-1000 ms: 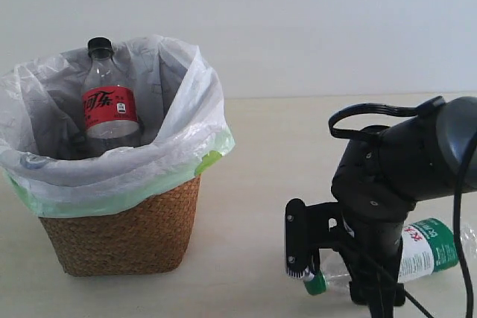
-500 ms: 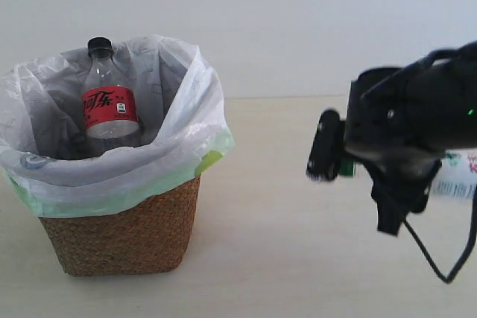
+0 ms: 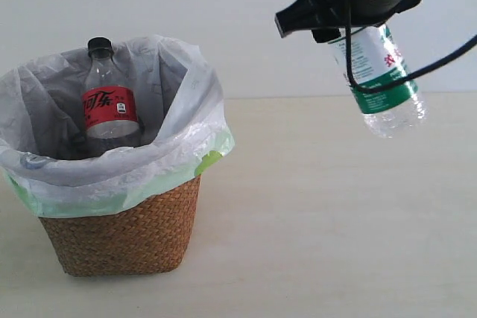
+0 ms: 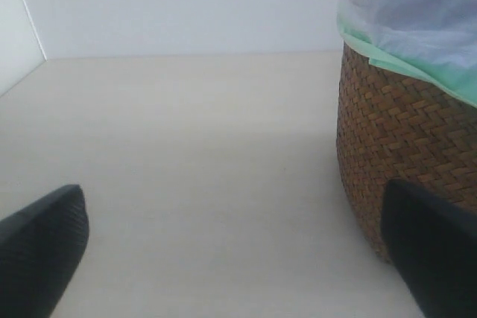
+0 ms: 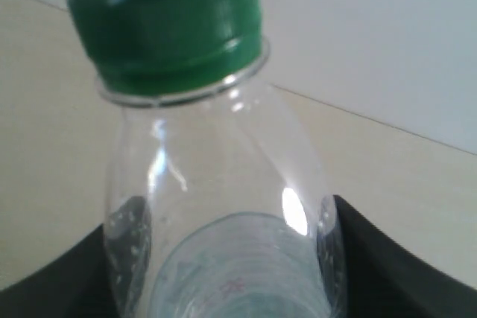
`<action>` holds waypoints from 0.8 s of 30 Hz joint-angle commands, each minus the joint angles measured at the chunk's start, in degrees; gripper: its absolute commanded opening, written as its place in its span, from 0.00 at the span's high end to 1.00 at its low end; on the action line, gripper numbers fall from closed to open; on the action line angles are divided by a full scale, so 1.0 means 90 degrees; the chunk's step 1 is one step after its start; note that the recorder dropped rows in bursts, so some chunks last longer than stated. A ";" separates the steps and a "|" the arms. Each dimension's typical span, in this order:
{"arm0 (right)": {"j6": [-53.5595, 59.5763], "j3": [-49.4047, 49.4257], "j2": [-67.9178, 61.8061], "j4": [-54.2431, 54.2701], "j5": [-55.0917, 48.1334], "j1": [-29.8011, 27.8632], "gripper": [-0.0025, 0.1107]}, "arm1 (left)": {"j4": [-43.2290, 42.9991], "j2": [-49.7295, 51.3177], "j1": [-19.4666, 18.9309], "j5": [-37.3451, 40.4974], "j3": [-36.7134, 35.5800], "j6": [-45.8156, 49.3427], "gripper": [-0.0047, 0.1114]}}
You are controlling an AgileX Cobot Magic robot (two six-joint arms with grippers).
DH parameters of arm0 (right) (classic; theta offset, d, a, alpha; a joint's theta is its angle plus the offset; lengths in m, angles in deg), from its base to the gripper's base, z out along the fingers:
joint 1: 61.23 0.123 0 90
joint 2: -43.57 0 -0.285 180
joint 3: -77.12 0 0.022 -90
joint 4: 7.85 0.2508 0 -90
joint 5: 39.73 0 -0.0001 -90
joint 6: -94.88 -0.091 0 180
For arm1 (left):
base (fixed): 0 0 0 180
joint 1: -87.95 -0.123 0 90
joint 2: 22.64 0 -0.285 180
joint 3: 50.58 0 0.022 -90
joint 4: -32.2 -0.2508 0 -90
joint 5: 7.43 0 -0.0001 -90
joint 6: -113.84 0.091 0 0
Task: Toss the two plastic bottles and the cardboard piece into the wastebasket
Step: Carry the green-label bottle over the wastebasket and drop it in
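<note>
The brown wicker wastebasket [image 3: 123, 240] with its white bag liner [image 3: 186, 102] stands at the left. The slim bottle with red label and black cap [image 3: 108, 102] stands upright inside it. High at the upper right, my right gripper [image 3: 339, 13] is shut on the larger green-capped bottle [image 3: 378, 72], which hangs tilted in the air, base downward. In the right wrist view that larger bottle [image 5: 216, 184] fills the frame, both fingers pressed on its sides. My left gripper [image 4: 231, 258] is open and above the table beside the wastebasket [image 4: 402, 132]. The cardboard piece is out of view.
A pale wooden table [image 3: 313, 229] stretches under the lifted bottle and right of the basket. A white wall [image 3: 246, 20] stands behind. A black cable [image 3: 440, 65] loops down from the right arm.
The right arm has risen from table level to the upper right, carrying the green-capped bottle, which now hangs base down. The basket and red-label bottle have not moved.
</note>
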 commanded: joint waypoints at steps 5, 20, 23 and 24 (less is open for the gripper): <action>-0.0024 -0.0239 -0.0422 0.0616 0.0035 -0.0010 0.98 | 0.0013 -0.0020 -0.0025 -0.0040 0.0024 -0.0056 0.03; 0.1527 -0.0768 -0.0393 0.2718 0.0659 -0.0010 0.98 | 0.0013 -0.0020 -0.0025 -0.0040 0.0024 -0.0056 0.03; 0.1357 -0.0768 -0.0405 0.1795 -0.0143 -0.0010 0.98 | 0.0013 -0.0020 -0.0025 -0.0040 0.0024 -0.0056 0.03; 0.1204 -0.0768 -0.0405 0.1381 -0.0387 -0.0010 0.98 | 0.0013 -0.0020 -0.0025 -0.0040 0.0024 -0.0056 0.03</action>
